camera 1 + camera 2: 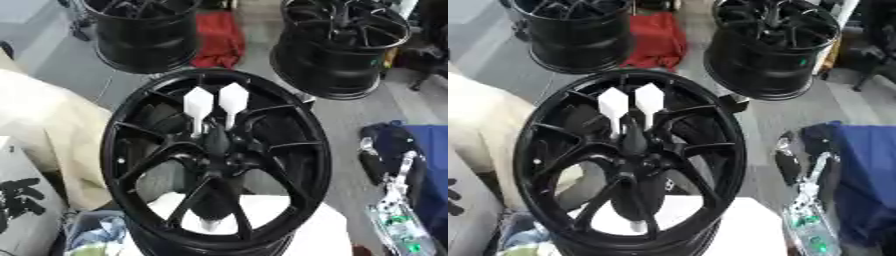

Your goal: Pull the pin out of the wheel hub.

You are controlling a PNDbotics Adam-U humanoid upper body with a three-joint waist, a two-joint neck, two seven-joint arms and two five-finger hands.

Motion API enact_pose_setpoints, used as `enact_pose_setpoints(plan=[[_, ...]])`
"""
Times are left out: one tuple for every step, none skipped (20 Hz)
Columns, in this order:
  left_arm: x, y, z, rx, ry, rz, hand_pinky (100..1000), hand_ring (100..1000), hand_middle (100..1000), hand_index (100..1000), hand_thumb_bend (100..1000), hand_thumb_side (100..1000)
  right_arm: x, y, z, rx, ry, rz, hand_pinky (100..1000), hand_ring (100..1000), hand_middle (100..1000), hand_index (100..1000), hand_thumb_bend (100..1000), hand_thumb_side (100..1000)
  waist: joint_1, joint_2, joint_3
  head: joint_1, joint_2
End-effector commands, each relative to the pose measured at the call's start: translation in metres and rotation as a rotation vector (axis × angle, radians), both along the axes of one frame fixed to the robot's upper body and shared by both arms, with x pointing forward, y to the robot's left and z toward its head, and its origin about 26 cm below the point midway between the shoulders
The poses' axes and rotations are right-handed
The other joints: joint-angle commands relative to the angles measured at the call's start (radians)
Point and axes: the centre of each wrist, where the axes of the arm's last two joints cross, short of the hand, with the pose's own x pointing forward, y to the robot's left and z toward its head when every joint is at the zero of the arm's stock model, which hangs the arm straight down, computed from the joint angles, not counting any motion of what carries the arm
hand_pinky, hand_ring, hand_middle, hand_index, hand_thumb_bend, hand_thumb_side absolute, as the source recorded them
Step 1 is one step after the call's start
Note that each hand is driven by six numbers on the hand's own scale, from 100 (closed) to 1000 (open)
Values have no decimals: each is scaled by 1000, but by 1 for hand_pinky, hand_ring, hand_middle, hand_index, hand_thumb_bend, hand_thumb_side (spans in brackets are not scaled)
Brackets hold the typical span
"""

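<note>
To the left of your right hand [395,195], low by the right edge, the black spoked alloy wheel hub [114,150] faces you, with two white diamond-headed plastic pins [199,105] stuck near its centre. In the right eye view, both pins sit up and left of that hand, well apart from it; you cannot tell whether its fingers are spread.

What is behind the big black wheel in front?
Behind the nearest wheel two more black wheels stand raised above the grey floor, with a red cloth between them. Two white pins stick up at its hub. Its spokes cover only part of what lies underneath.

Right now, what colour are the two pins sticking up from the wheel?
White pins, against the black wheel hub; clearest in the left eye view.
</note>
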Motion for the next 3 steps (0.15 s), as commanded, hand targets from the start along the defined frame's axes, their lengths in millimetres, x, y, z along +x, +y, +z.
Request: enact_pose_setpoints(plan=[[4,4,8,37,-41,-35,651,491,572,824,100,910,0,-1,-3,22,-21,6,677,673,744,872,217,409,10,-1,-3,0,-11],[4,4,8,38,-42,-35,651,491,572,824,100,909,-1,-1,-5,27,-24,7,676,671,742,870,221,408,11,0,-4,-2,-10],[4,5,7,40,-43,-35,651,491,572,824,100,909,-1,-1,-6,32,-27,10,675,670,741,870,222,408,12,0,-5,-6,-10]])
